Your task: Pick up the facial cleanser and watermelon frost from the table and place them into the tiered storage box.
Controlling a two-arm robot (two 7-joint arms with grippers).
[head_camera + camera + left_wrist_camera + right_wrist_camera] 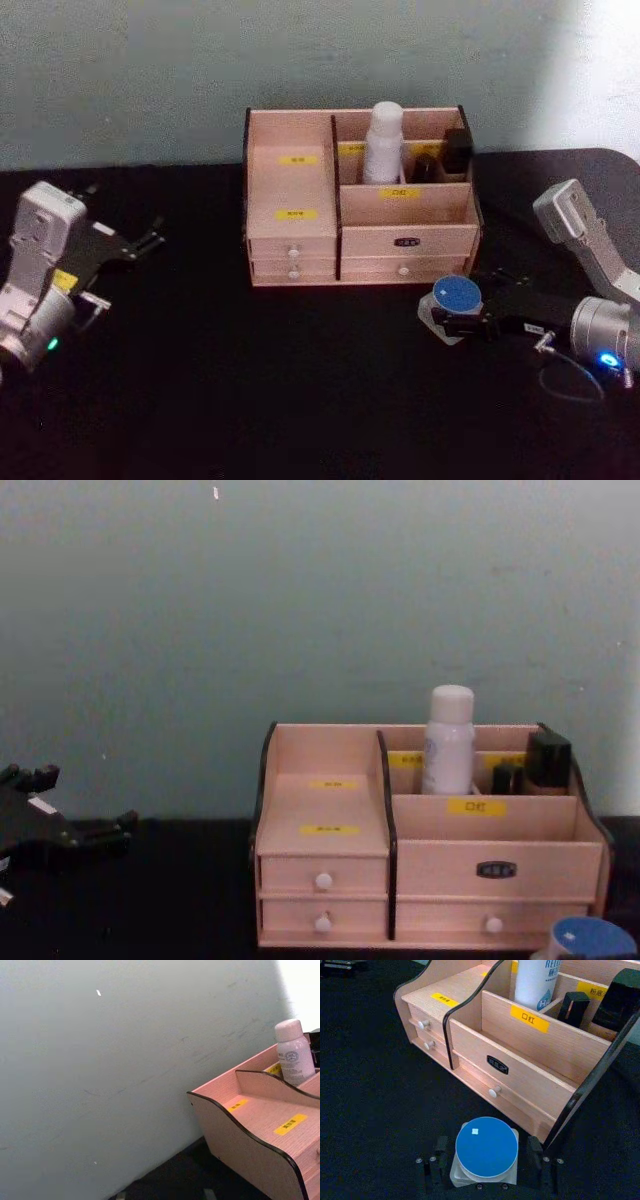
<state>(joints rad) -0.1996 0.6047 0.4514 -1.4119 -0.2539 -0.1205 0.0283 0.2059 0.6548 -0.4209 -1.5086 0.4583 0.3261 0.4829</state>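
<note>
The facial cleanser (383,140) (295,1057) (537,982) (449,742), a tall white bottle, stands upright in a rear compartment of the tiered storage box (290,180) (240,1145) (530,1055) (330,780). On the black table at the box's front right corner sits the watermelon frost (456,296) (486,1147) (590,938), a squat jar with a blue lid. My right gripper (452,306) (487,1155) is open, one finger on each side of the jar with small gaps. My left gripper (125,213) (75,805) hangs open and empty at the far left.
Dark small bottles (458,150) (620,1000) (548,760) fill the box's rear right compartment beside the cleanser. The box's left stepped shelf and front right compartment hold nothing. A pale wall stands close behind the box. Black tabletop (250,380) stretches in front.
</note>
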